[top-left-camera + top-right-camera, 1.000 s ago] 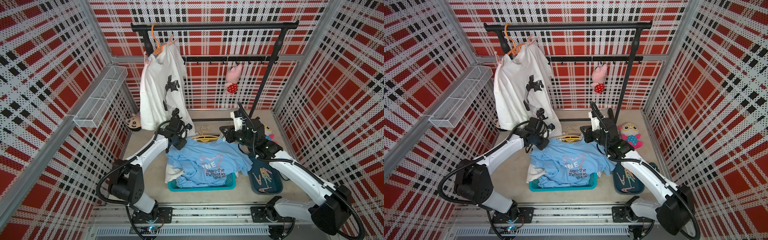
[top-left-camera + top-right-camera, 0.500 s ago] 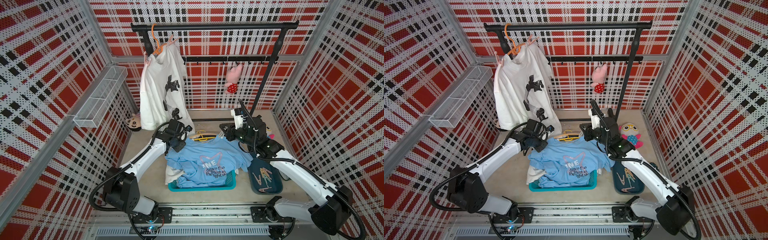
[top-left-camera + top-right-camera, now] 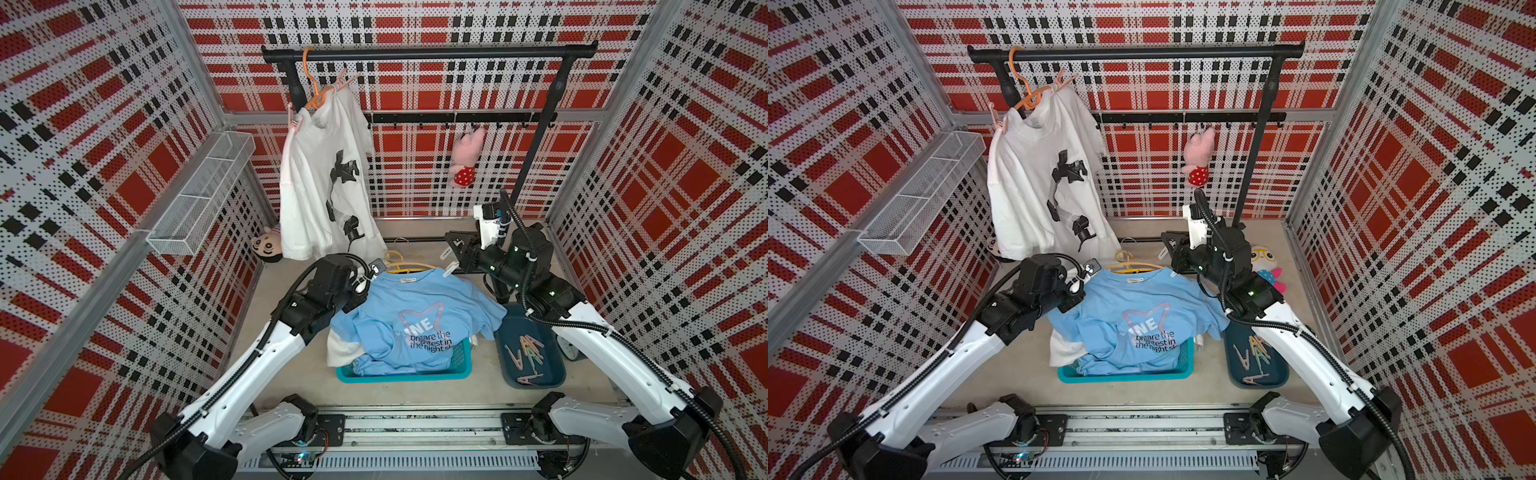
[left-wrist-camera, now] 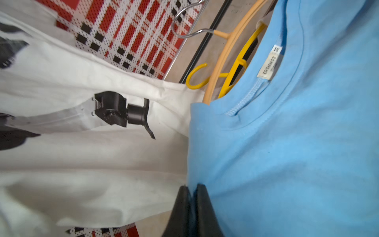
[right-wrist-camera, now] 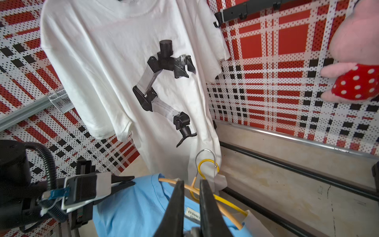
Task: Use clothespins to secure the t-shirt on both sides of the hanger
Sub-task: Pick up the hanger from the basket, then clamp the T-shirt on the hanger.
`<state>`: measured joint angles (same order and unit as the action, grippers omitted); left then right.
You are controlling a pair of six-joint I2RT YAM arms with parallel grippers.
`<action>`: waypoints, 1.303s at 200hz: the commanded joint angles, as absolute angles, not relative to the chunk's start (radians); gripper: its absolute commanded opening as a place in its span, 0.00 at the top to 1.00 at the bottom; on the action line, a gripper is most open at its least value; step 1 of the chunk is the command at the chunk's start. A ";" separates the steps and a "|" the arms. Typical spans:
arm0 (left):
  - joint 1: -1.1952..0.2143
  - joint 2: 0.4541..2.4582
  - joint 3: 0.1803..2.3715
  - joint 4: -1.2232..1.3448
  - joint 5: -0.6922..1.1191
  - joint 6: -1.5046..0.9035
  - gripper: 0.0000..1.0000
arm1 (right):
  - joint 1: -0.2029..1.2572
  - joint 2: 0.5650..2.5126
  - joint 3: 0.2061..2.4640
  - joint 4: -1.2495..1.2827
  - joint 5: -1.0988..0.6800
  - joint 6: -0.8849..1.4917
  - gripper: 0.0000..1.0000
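Left wrist view: left gripper [image 4: 191,187] pinched shut on shoulder edge of blue t-shirt [image 4: 287,143]; shirt's lower part lies in teal basket [image 3: 403,376]; right gripper [image 5: 191,182] narrow, over beige hanger [image 4: 221,59] behind basket, grip cannot tell; clothespins [image 3: 527,352] loose in dark tray [image 3: 555,374] just right of basket.

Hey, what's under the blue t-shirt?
A teal basket and a white cloth show beneath the blue t-shirt; a yellow hanger and a beige hanger run under its collar. The basket's contents are covered.
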<state>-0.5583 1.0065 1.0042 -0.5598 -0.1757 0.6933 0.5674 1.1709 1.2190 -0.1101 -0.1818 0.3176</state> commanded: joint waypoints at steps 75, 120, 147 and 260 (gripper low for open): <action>-0.695 0.924 0.944 -0.183 -0.044 0.829 1.00 | 0.574 1.334 1.576 -0.294 -0.454 0.147 1.00; -0.734 0.874 0.856 -0.040 0.034 0.914 1.00 | 0.617 1.482 1.760 -0.526 -0.499 0.071 1.00; -0.751 0.871 0.842 -0.003 0.022 0.976 1.00 | 0.646 1.553 1.848 -0.663 -0.503 0.025 1.00; -0.775 0.851 0.815 0.036 -0.020 1.043 1.00 | 0.683 1.513 1.743 -0.637 -0.580 0.028 1.00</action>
<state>-0.7696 0.8745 0.8127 -0.0547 -0.0223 1.0393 0.6697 1.5528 1.7424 -0.6193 -0.5449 0.0513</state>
